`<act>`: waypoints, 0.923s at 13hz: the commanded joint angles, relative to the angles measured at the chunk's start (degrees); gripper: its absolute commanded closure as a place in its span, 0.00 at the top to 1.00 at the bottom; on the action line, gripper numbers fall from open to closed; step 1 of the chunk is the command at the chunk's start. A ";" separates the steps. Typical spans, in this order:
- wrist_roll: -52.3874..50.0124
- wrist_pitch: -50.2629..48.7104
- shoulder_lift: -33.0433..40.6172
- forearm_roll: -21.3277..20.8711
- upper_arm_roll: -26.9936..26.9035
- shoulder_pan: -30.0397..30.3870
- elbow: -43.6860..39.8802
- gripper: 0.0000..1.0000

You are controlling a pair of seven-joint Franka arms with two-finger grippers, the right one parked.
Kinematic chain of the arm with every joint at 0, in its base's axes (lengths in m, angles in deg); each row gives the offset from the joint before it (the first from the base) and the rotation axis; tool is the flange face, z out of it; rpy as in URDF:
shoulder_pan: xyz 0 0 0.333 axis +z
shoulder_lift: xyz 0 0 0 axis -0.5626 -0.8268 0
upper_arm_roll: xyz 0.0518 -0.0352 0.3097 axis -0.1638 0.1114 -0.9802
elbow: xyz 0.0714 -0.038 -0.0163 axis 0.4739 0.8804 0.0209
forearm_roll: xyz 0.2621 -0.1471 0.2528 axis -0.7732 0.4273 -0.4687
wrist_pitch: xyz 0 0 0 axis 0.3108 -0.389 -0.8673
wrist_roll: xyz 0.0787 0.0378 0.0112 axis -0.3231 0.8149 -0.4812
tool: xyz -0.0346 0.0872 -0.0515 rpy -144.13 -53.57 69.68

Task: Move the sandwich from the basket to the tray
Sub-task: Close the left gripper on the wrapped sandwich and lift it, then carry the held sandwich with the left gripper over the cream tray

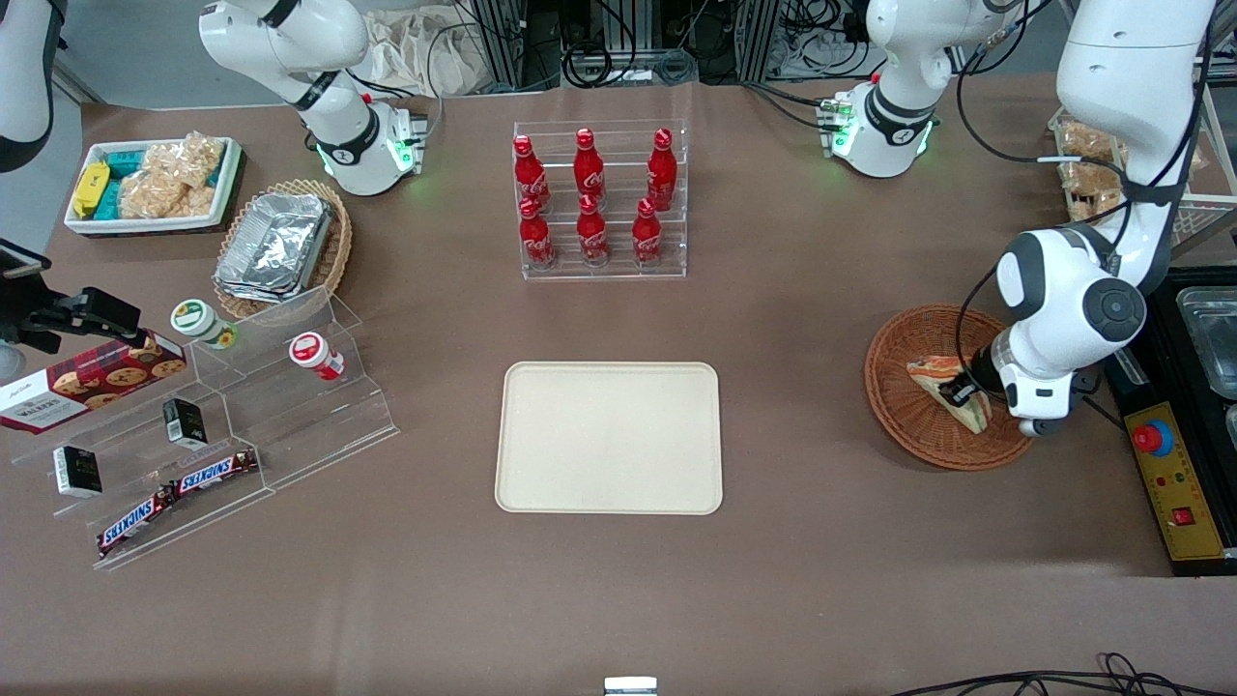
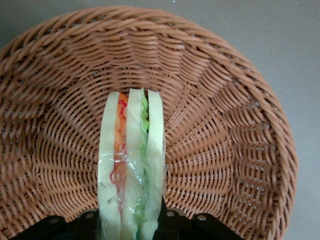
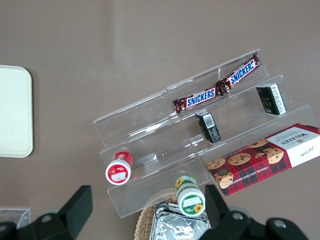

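Wicker basket point(image 2: 225, 125) holding sandwich point(image 2: 131, 165) on edge, filling side up, long axis running from gripper point(image 2: 131, 225) toward basket centre; gripper pinching sandwich's middle.

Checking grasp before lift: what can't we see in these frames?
- Gripper contact on the sandwich: front view, wrist housing covers it; left wrist view, frame edge cuts it off.
- Whether the sandwich has lifted off the basket: not settled in either view.
- Tray: right wrist view, cropped.

Brown table point(image 1: 821, 580) carries tray point(image 1: 609, 437), basket point(image 1: 918, 425), bottle rack point(image 1: 601, 198).
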 commanded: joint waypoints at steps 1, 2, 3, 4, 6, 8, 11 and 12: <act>3.39 -4.95 5.66 -0.86 -0.06 -0.34 -0.99 0.00; 5.14 -11.25 8.38 -0.86 0.11 -0.43 -3.00 0.00; 6.12 -16.88 10.24 -0.77 1.16 -0.78 -5.28 0.00; 6.21 -21.12 12.09 -0.77 3.43 -1.48 -6.78 0.00; 6.22 -24.23 14.29 -0.77 10.44 -1.92 -7.32 0.00; 5.60 -23.27 13.25 -0.59 19.14 -2.27 -7.85 0.00; 5.77 -14.78 7.03 -0.41 29.01 -2.36 -9.60 0.00; 6.30 -10.91 3.70 -0.59 30.60 -2.45 -10.74 0.00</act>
